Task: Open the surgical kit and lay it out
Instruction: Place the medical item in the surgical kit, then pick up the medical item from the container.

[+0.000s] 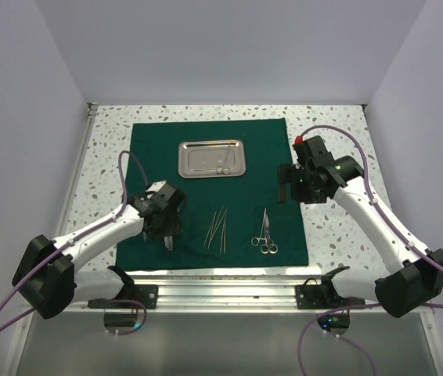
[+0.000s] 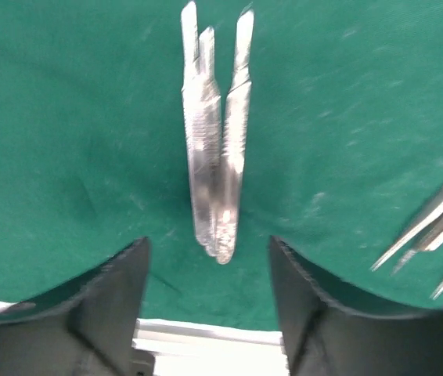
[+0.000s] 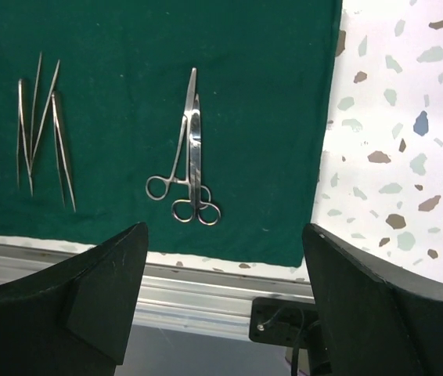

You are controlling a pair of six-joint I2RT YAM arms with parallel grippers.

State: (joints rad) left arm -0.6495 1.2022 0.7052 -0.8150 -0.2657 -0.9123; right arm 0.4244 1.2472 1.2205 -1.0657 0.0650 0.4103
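The surgical kit lies unwrapped: a dark green cloth [image 1: 214, 188] is spread flat with a shiny steel tray [image 1: 211, 158] at its far middle. Thin tweezers [image 1: 219, 229] and ring-handled scissors [image 1: 265, 233] lie near the cloth's front edge. My left gripper [image 2: 208, 266] is open low over the front left of the cloth. A few flat silver scalpel handles lie loose on the cloth just ahead of its fingers, touching neither. My right gripper [image 3: 221, 243] hangs open and empty above the cloth's right edge, with the scissors [image 3: 190, 168] and tweezers [image 3: 41, 129] in its view.
A small silver piece [image 1: 221, 168] lies in the tray. An aluminium rail [image 1: 221, 282] runs along the near edge, carrying both arm bases. White walls stand left, right and behind the speckled tabletop [image 1: 339, 133].
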